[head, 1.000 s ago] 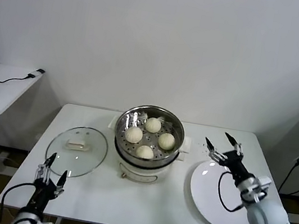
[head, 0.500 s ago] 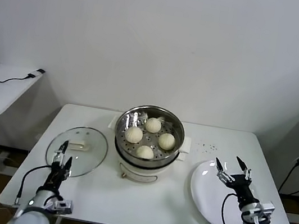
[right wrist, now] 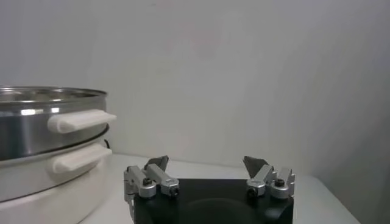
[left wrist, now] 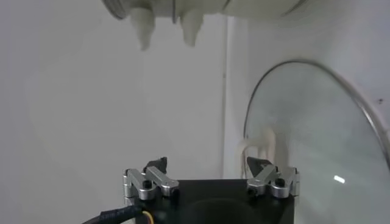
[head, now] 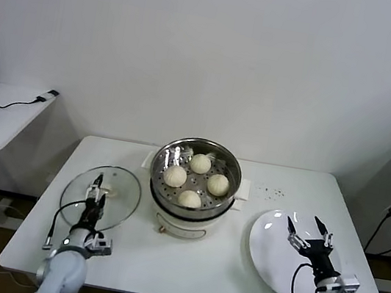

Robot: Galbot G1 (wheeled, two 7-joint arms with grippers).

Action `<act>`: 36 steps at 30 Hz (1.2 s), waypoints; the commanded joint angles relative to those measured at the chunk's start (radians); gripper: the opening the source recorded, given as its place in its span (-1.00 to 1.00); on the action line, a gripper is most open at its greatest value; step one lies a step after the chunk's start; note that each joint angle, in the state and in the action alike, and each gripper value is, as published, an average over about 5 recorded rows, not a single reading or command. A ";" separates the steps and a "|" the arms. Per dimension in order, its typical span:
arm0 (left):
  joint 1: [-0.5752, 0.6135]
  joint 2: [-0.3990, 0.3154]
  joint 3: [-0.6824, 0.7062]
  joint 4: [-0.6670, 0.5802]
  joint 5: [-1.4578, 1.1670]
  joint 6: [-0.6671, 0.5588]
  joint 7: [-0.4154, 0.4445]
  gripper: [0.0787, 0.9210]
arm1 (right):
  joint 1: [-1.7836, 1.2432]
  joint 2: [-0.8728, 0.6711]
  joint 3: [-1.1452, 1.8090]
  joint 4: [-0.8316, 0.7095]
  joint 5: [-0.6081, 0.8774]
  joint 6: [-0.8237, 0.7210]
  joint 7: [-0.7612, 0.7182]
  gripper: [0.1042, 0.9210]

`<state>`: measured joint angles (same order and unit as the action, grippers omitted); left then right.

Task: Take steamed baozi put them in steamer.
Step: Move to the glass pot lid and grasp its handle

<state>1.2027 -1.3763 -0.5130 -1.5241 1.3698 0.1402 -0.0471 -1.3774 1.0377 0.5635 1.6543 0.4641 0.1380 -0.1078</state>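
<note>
Broadly, the white table (head: pixel 184 264) carries everything, with the steamer (head: pixel 195 183) at its middle toward the back: a shiny steel pot on a cream-white base, its two white side handles showing in the right wrist view (right wrist: pixel 42 146). Inside it, on the perforated floor, lie all four steamed baozi (head: pixel 199 163), set in a diamond and close to one another, none stacked.

To the robot's right of the steamer lies a flat white plate (head: pixel 267 254), bare where it shows. To the robot's left lies a round glass lid (head: pixel 110 192), flat on the table with its pale handle on top; the left wrist view shows its metal rim (left wrist: pixel 341 91) curving past.

Low at the front right, the right end effector (head: pixel 309 229) hovers over the plate with its two dark fingertips spread well apart and nothing between them; its own camera shows the same gap (right wrist: pixel 207 163). At the front left, the left end effector (head: pixel 98 185) hangs over the near part of the glass lid, and its wrist view shows the fingertips (left wrist: pixel 157 164) apart and holding nothing. Neither touches the steamer or the buns.
</note>
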 commanded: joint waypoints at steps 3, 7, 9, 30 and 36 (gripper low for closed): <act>-0.178 -0.001 0.012 0.250 0.036 0.016 -0.037 0.77 | -0.012 0.022 0.014 -0.009 -0.025 0.006 -0.003 0.76; -0.205 0.004 0.002 0.276 0.044 0.021 -0.043 0.77 | -0.012 0.023 0.017 -0.011 -0.028 0.008 -0.005 0.76; -0.213 0.008 0.000 0.282 0.043 0.023 -0.046 0.77 | -0.012 0.024 0.017 -0.013 -0.030 0.010 -0.006 0.76; -0.215 0.010 0.012 0.273 -0.031 0.015 -0.047 0.00 | -0.017 0.050 0.032 -0.037 -0.061 0.024 -0.028 0.76; -0.221 0.013 0.013 0.249 -0.037 0.021 -0.046 -0.38 | -0.010 0.053 0.033 -0.044 -0.065 0.025 -0.031 0.76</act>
<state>0.9924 -1.3664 -0.4997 -1.2646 1.3483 0.1578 -0.0905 -1.3909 1.0887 0.5963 1.6130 0.4033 0.1620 -0.1372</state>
